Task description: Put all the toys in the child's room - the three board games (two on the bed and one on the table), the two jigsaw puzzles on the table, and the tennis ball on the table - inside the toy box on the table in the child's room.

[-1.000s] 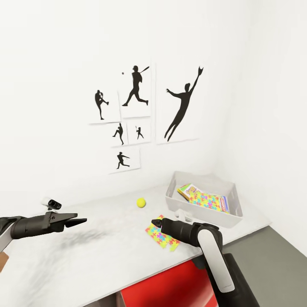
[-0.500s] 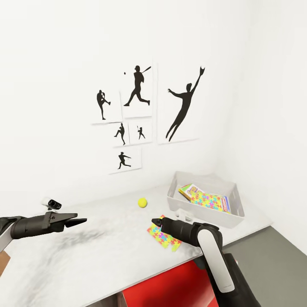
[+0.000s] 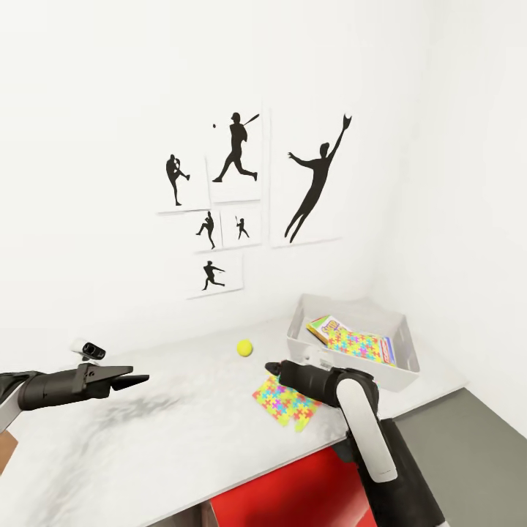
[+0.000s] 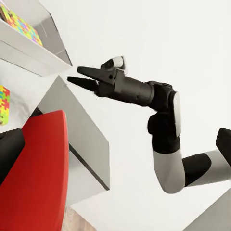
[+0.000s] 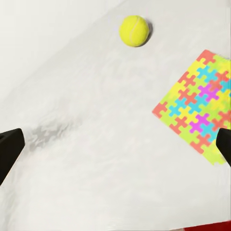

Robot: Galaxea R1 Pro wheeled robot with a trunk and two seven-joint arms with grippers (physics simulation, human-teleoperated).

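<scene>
- Right pincer (image 3: pixel 269 366) held low over the pale desk (image 3: pixel 146 439), just above the near-left corner of the loose jigsaw puzzle (image 3: pixel 287 403); jaws spread apart and released, as seen in the right wrist view where the two dark fingertips (image 5: pixel 9 149) stand wide apart with nothing between them.
- Same pincer seen in the left wrist view (image 4: pixel 77 76), jaws parted, gripping nothing.
- Left pincer (image 3: pixel 139 380) hovering above the desk's left part, well apart from every toy; jaws wide open, holding nothing.
- Loose jigsaw puzzle lying flat near the desk's front edge, in front of the tennis ball (image 3: pixel 244 348) and the toy box (image 3: pixel 344 366); in the right wrist view, sheet (image 5: pixel 197 113) flat on the marbled top with the ball (image 5: pixel 134 30) apart from it.
- Tennis ball resting on the desk, near the toy box's left wall but not touching it, toward the back wall.
- Toy box standing at the desk's right end by the room corner; inside, a second jigsaw puzzle (image 3: pixel 356 342) lying on top of board games (image 3: pixel 323 326), whose printed covers peek out at the left and right of the sheet; number of boxes beneath cannot be told.
- Red chair (image 3: pixel 293 490) tucked under the desk's front edge, beside the right arm.
- Baseball silhouette posters (image 3: pixel 234 190) fixed on the white wall behind the desk.
- Small white camera-like item (image 3: pixel 88 349) mounted on the left arm, above the pincer.
</scene>
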